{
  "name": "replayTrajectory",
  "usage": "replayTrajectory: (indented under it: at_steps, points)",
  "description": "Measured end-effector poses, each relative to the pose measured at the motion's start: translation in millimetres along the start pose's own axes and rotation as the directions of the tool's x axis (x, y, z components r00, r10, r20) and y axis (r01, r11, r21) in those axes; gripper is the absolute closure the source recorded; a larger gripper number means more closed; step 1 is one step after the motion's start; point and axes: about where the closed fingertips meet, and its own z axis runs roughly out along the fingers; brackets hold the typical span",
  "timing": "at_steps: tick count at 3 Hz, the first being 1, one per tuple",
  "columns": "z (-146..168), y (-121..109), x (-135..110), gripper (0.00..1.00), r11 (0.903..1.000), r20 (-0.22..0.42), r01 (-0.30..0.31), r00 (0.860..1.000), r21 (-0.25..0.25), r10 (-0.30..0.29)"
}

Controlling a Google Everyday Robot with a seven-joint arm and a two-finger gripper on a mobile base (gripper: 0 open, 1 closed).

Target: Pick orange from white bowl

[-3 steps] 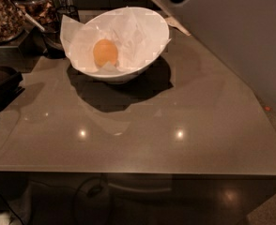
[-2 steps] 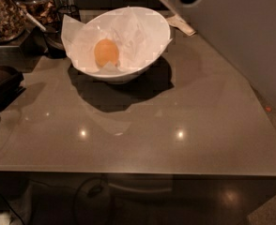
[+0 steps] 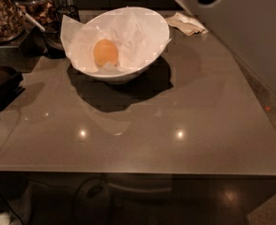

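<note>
The orange (image 3: 105, 53) lies inside the white bowl (image 3: 149, 55), left of its middle, on crumpled white paper that sticks out over the rim. The bowl stands at the back of the brown table (image 3: 142, 125). Only a grey part of my arm (image 3: 222, 3) with a dark round hole shows at the top right, above and to the right of the bowl. My gripper is out of view.
A crumpled cloth or paper (image 3: 187, 23) lies on the table right of the bowl. Jars of dried goods (image 3: 4, 13) and a dark container (image 3: 53, 36) stand at the back left. A dark tray (image 3: 2, 81) sits at the left edge. The floor (image 3: 269, 102) shows past the table's right edge.
The grey arm part has moved to the right, uncovering the crumpled cloth behind the bowl. The orange and the bowl have not moved.
</note>
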Motion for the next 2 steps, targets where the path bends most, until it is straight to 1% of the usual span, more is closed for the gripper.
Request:
replayTrajectory:
  at_steps: [2]
  points:
    - [0.0, 0.0, 0.0, 1.00, 1.0000, 0.000, 0.000, 1.000, 0.000, 0.000]
